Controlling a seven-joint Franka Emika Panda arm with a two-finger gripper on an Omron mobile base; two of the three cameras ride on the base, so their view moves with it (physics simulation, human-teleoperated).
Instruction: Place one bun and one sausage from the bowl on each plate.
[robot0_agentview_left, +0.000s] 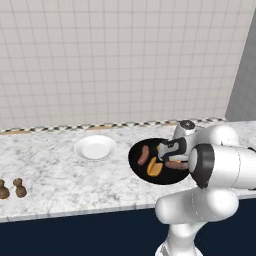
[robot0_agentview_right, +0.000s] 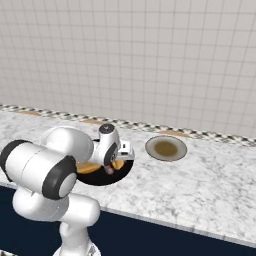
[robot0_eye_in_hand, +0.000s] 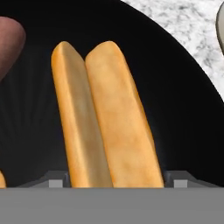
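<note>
Gripper (robot0_eye_in_hand: 113, 183) low inside black bowl (robot0_eye_in_hand: 183, 113), fingertips (robot0_eye_in_hand: 54, 183) set apart on either side of split hot-dog bun (robot0_eye_in_hand: 103, 118); contact with bun not discernible, so grip cannot be told. Bun lies in bowl, dark sausage (robot0_eye_in_hand: 11, 43) beside it.

Left base view: bowl (robot0_agentview_left: 137, 165) on marble counter (robot0_agentview_left: 60, 175) holds sausage (robot0_agentview_left: 143, 155), second sausage (robot0_agentview_left: 175, 165), orange bun (robot0_agentview_left: 154, 168). White plate (robot0_agentview_left: 95, 148) just left of bowl. Two small brown shakers (robot0_agentview_left: 12, 188) far left.

Right base view: tan-centred plate (robot0_agentview_right: 166, 148) right of bowl (robot0_agentview_right: 107, 179), apart.
</note>
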